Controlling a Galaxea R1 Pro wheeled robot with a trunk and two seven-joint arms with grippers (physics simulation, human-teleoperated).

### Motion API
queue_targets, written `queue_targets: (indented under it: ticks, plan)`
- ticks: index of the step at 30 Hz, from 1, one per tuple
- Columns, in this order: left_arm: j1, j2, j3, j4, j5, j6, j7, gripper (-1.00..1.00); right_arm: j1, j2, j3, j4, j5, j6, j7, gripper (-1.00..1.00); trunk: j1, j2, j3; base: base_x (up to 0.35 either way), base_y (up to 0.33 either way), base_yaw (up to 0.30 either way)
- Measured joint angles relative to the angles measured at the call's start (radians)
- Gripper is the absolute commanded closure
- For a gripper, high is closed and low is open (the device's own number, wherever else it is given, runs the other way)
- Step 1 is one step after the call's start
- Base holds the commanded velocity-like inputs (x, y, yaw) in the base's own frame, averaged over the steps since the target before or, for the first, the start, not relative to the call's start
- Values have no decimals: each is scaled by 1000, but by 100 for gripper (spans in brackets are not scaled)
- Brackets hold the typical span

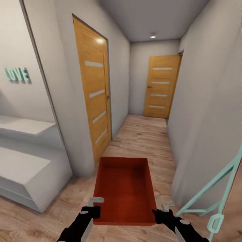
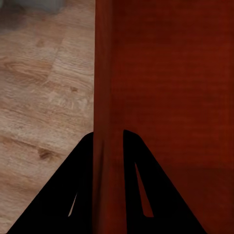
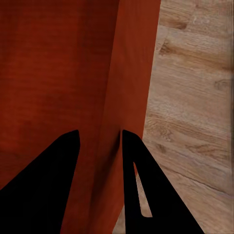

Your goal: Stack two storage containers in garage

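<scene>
One orange-red lidless storage container (image 1: 124, 191) hangs in front of me above the light wood-plank floor of a hallway. My left gripper (image 1: 95, 205) is shut on its left wall near the front corner. The left wrist view looks along that thin wall (image 2: 106, 97), pinched between the two black fingers (image 2: 78, 180). My right gripper (image 1: 164, 208) is shut on the right wall. In the right wrist view that wall (image 3: 126, 87) runs between the black fingers (image 3: 146, 185), with plank floor beyond it. The box is empty inside.
A narrow corridor runs ahead, with a wooden door (image 1: 95, 97) on the left wall and another wooden door (image 1: 161, 85) at its far end. White stepped shelving (image 1: 27, 164) stands at the left. A pale teal frame (image 1: 218, 198) leans at the right.
</scene>
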Motion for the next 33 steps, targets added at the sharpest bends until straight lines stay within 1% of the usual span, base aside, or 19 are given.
queue_targets:
  ticks: [13, 25, 33]
  plan:
    - [0, 0, 0, 0, 0, 0, 0, 100, 0, 0, -1, 0, 1, 0, 1, 100, 0, 0, 0, 315, 133, -263]
    - [0, 0, 0, 0, 0, 0, 0, 100, 0, 0, -1, 0, 1, 0, 1, 100, 0, 0, 0, 315, 123, -32]
    - [0, 0, 0, 0, 0, 0, 0, 100, 0, 0, -1, 0, 1, 0, 1, 100, 0, 0, 0, 315, 109, -245]
